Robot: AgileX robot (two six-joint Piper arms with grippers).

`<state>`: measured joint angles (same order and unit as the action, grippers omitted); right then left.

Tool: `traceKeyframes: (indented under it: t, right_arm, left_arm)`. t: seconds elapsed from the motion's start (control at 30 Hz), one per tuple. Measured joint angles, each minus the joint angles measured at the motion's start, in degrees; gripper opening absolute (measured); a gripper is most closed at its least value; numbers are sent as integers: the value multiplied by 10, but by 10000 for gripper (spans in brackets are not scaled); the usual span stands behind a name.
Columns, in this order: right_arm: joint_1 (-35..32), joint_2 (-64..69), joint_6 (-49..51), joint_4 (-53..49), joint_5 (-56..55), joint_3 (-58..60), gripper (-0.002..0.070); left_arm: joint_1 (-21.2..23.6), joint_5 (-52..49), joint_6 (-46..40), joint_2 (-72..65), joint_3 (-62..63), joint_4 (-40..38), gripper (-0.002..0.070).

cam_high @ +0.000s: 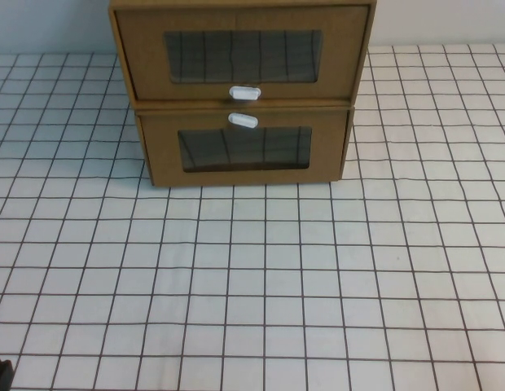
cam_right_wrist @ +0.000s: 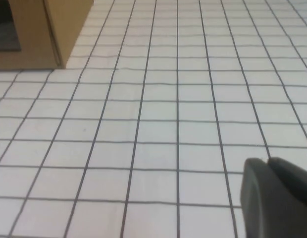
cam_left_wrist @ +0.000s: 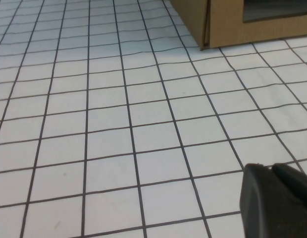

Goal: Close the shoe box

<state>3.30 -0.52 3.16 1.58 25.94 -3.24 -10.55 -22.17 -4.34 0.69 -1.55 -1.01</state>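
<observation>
your shoe box (cam_high: 243, 55) sits at the far middle of the gridded counter (cam_high: 261, 285), stacked on the lookalike box (cam_high: 244, 147). left tool (cam_left_wrist: 277, 201) hangs low near the counter's near left corner, right tool (cam_right_wrist: 277, 198) near the right, both well apart from the box. can't tell how open either tool is.

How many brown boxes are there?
2, stacked: the shoe box on top, the lower box beneath. Left gripper and right gripper hover over the table.
</observation>
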Motion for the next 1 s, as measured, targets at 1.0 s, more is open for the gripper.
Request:
traceKeyframes:
  t: [1.0]
  right_arm:
    - [-6,0,2,0,-47,46,-13]
  left_arm:
    - [0,0,0,0,0,0,-5]
